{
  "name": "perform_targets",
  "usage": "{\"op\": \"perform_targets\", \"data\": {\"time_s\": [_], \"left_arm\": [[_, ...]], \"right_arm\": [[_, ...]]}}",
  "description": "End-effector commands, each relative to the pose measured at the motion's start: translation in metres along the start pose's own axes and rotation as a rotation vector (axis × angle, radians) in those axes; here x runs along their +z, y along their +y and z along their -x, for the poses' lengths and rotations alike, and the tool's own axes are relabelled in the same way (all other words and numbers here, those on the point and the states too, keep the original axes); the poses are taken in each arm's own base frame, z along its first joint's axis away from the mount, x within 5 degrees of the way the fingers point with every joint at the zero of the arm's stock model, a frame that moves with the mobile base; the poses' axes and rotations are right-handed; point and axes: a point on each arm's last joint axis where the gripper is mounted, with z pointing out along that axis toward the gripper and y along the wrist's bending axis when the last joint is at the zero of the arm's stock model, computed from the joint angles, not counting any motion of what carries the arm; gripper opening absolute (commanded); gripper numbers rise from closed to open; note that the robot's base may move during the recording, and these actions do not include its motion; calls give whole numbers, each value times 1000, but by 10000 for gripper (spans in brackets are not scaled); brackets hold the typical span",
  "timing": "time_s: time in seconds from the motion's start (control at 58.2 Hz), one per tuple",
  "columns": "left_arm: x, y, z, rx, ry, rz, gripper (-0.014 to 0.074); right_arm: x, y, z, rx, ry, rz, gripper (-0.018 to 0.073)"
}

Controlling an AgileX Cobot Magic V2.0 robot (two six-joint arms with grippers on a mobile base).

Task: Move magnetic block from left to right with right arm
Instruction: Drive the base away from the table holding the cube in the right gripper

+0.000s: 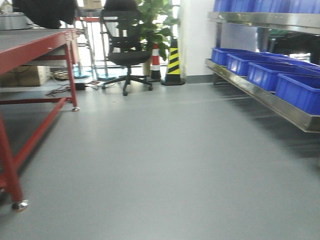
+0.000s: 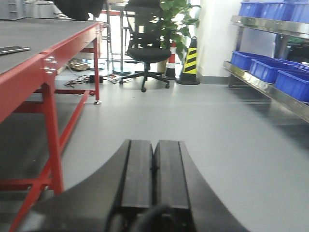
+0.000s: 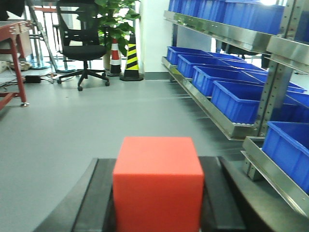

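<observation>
The magnetic block [image 3: 158, 183], a plain bright red cube, fills the bottom middle of the right wrist view. My right gripper [image 3: 157, 162] is shut on it, one black finger [image 3: 96, 193] pressed to each side face. It hangs above the grey floor. In the left wrist view my left gripper [image 2: 154, 145] is shut, its two black pads [image 2: 137, 169] pressed together with nothing between them. Neither gripper nor the block shows in the exterior front view.
A red-framed table [image 1: 35, 45] stands at the left, also the table [image 2: 43, 53]. Steel shelves with blue bins [image 1: 295, 90] line the right, the same bins [image 3: 231, 96] close to my right gripper. An office chair [image 1: 127, 50], striped cones [image 1: 173, 62] and a plant stand far ahead.
</observation>
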Motion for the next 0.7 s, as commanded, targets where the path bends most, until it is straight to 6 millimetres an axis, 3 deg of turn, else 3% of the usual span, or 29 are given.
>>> {"op": "perform_targets", "data": {"time_s": [0.0,0.687], "left_arm": [[-1,0,5,-11,-83,-7,-126],[-1,0,5,-11,-83,-7,-126]], "right_arm": [[-2,0,17,-5,-102,-9,245],[-2,0,17,-5,-102,-9,245]]}}
